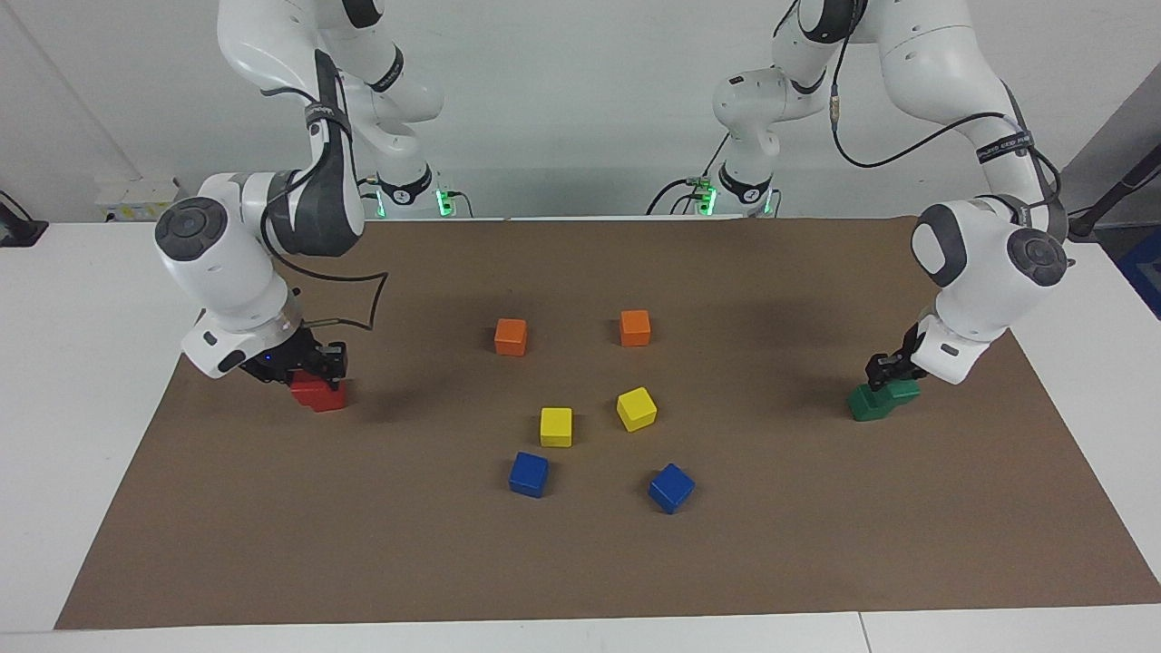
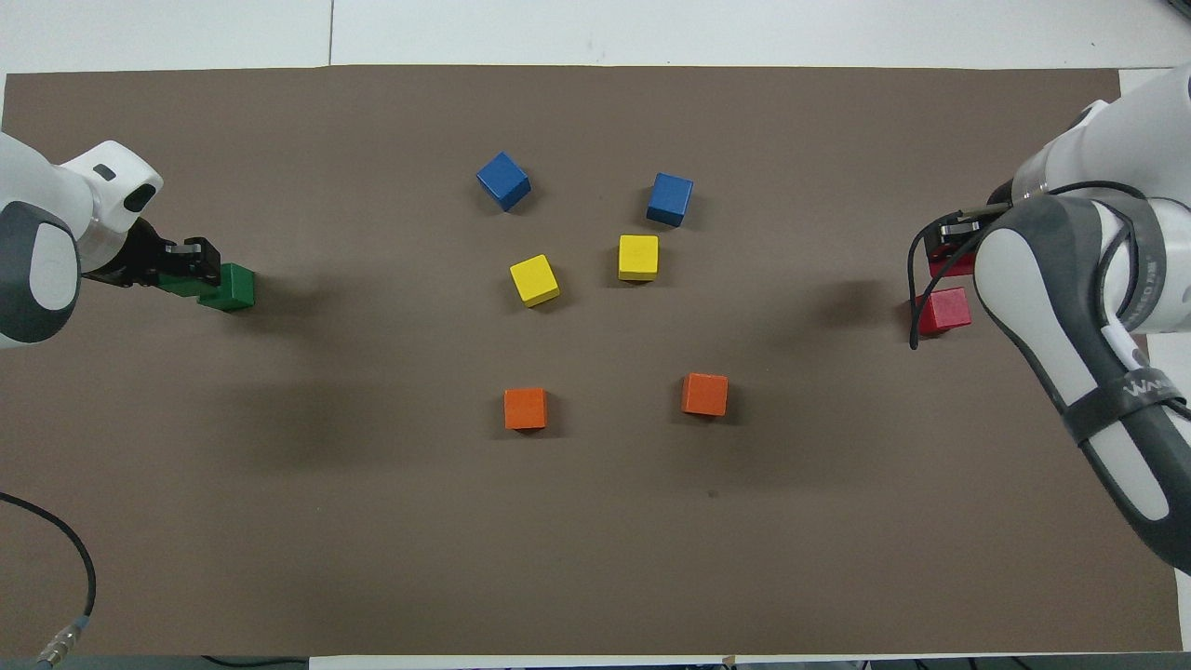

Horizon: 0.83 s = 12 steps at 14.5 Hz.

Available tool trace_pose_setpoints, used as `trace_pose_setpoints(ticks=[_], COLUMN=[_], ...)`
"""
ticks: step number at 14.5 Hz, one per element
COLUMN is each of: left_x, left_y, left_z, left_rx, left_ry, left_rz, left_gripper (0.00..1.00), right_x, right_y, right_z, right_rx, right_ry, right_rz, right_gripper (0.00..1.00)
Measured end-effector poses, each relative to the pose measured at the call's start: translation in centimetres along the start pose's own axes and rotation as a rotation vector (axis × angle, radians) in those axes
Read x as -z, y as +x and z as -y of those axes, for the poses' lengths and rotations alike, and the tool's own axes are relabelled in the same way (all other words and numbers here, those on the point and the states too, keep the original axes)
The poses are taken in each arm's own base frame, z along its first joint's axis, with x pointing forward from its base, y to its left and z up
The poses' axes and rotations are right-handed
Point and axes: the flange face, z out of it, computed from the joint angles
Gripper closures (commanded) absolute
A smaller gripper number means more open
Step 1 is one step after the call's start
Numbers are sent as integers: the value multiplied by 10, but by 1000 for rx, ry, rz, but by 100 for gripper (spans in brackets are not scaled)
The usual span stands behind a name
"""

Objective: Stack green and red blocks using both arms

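Note:
My left gripper (image 1: 885, 372) is low over the mat at the left arm's end and is shut on a dark green block (image 1: 903, 392). That block hangs slightly raised, touching or just beside the second green block (image 1: 868, 404), which rests on the mat. In the overhead view the left gripper (image 2: 189, 265) grips one green block (image 2: 181, 285) beside the other (image 2: 230, 287). My right gripper (image 1: 316, 367) is well above the mat at the right arm's end, shut on a red block (image 1: 307, 387) right beside the second red block (image 1: 330, 397). In the overhead view the right gripper (image 2: 951, 253) partly covers its red block (image 2: 953, 265); the free red block (image 2: 944, 310) shows nearly whole.
On the brown mat (image 1: 272, 544), in the middle, stand two orange cubes (image 1: 511, 336) (image 1: 635, 327), two yellow cubes (image 1: 556, 426) (image 1: 636, 408) and two blue cubes (image 1: 529, 473) (image 1: 671, 487). White table borders the mat.

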Motion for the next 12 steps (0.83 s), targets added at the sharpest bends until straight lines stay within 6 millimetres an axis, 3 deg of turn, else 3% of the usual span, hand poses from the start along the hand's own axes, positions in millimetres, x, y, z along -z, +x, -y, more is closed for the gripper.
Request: trace_pose_setpoints(ticks=[6, 12], left_x=[-6, -10], left_y=[0, 1], left_z=[-3, -2], left_rx=[-19, -42], left_ry=[-2, -3], left_rz=[1, 1], left_gripper=[100, 100], right_x=[-33, -41], right_y=[-38, -49], right_z=[-12, -24], right_rx=[15, 26], right_ry=[-2, -3], right_rz=[-18, -25], right_gripper=[100, 100])
